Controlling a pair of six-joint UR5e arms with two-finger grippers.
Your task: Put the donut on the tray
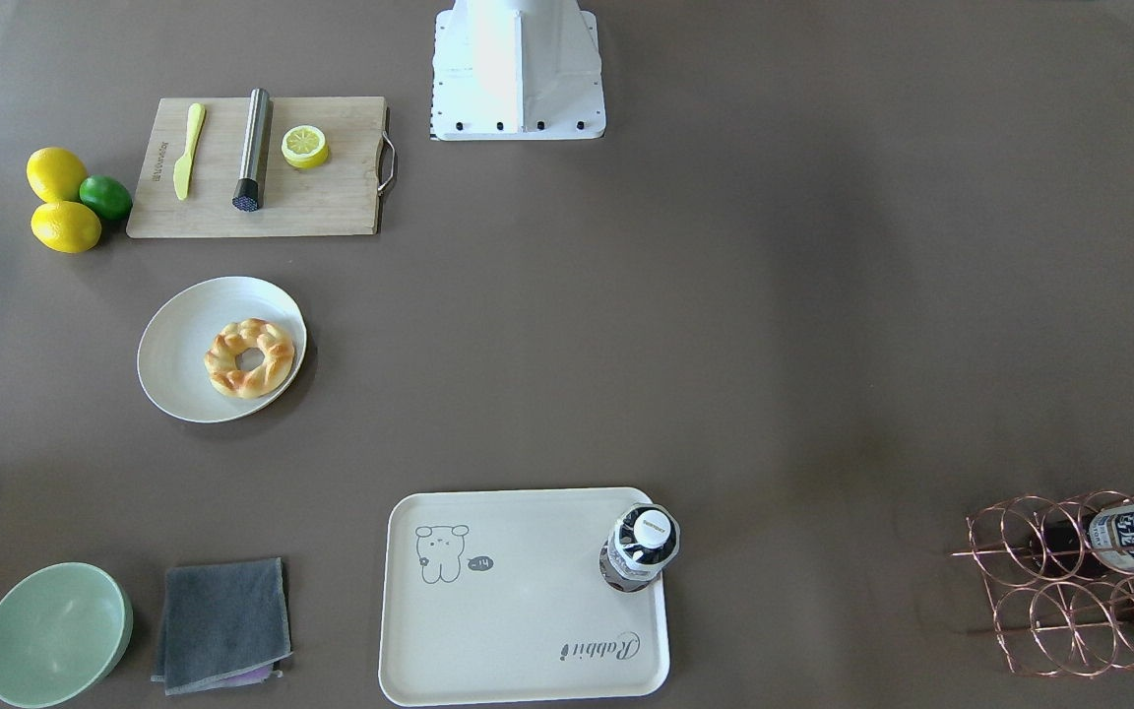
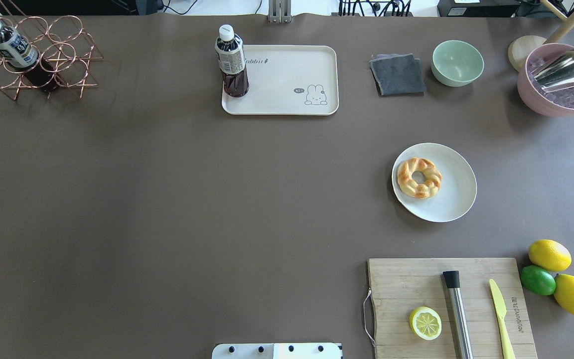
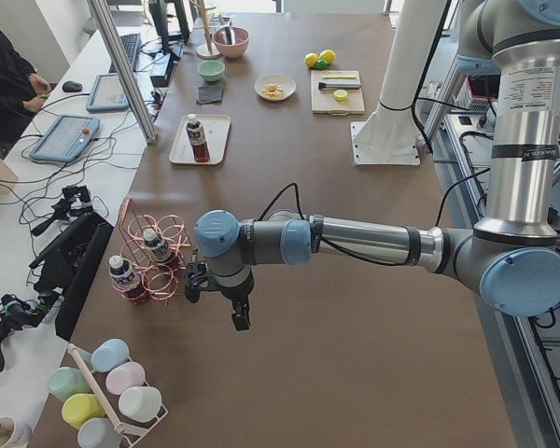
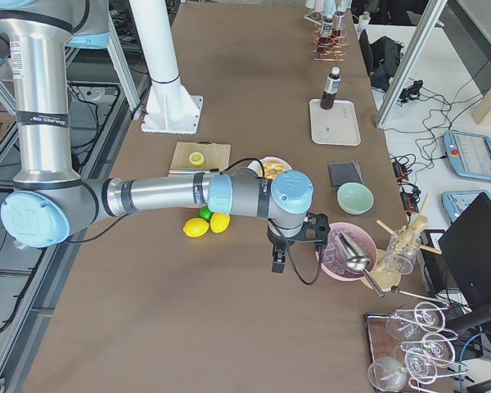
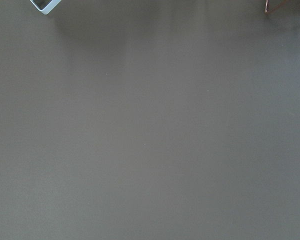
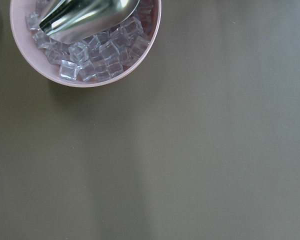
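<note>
The donut (image 1: pixel 277 350) is a golden braided ring lying on a round off-white plate (image 1: pixel 173 369); it also shows in the overhead view (image 2: pixel 432 182). The cream tray (image 1: pixel 518 620) with the bear drawing lies apart from it, and also shows from overhead (image 2: pixel 287 82). A dark drink bottle (image 2: pixel 231 62) stands on one corner of the tray. My left gripper (image 3: pixel 238 317) hangs over bare table near the wire rack. My right gripper (image 4: pixel 278 264) hangs beside the pink ice bowl. Both show only in the side views, so I cannot tell whether they are open or shut.
A wooden cutting board (image 2: pixel 416 279) holds a lemon half, a steel cylinder and a yellow knife, with lemons and a lime (image 2: pixel 537 279) beside it. A green bowl (image 2: pixel 457 62), a grey cloth (image 2: pixel 396 75), a pink ice bowl (image 2: pixel 561 82) and a copper wire rack (image 2: pixel 33 60) stand along the far edge.
</note>
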